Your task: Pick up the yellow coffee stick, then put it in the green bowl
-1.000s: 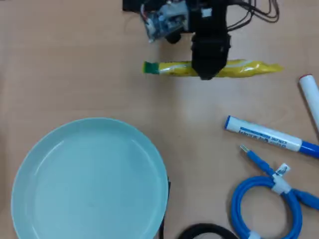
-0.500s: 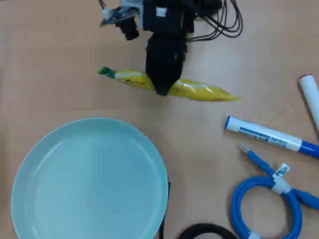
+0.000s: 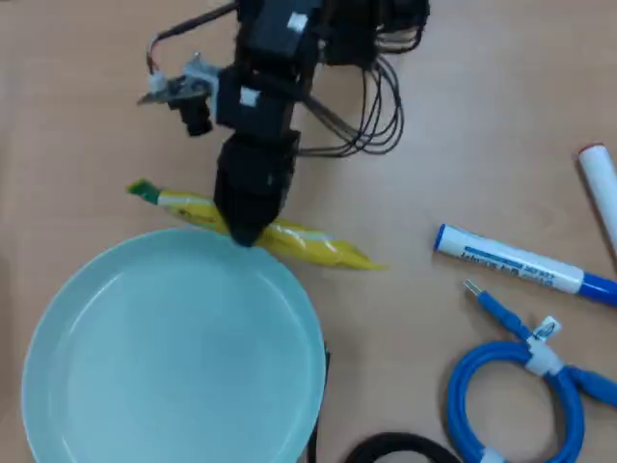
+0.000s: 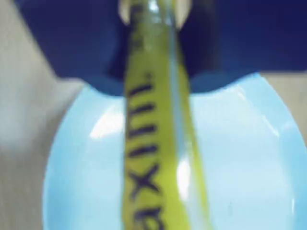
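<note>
Carried leftward, the yellow coffee stick (image 3: 289, 238), clamped in the gripper (image 3: 243, 231), now hangs over the empty green bowl's (image 3: 116, 289) rim

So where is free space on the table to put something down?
The inside of the green bowl is bare. Bare table lies left of the hand and the yellow coffee stick, and at the top right above the marker. The lower right is crowded: marker, blue cable.
</note>
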`<move>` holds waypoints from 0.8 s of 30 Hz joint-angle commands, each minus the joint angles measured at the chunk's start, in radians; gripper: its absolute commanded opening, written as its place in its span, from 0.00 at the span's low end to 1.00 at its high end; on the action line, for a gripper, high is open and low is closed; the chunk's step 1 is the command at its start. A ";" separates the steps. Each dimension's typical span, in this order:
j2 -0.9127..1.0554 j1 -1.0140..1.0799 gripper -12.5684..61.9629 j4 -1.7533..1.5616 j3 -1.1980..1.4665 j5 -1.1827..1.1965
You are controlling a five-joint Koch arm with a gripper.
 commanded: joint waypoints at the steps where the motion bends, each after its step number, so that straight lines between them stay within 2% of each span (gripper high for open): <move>1: -0.018 0.034 0.08 -0.173 -0.121 -0.009; 18: -0.310 0.123 0.08 -0.245 -0.379 -0.008; 24: -0.350 0.114 0.08 -0.247 -0.480 -0.008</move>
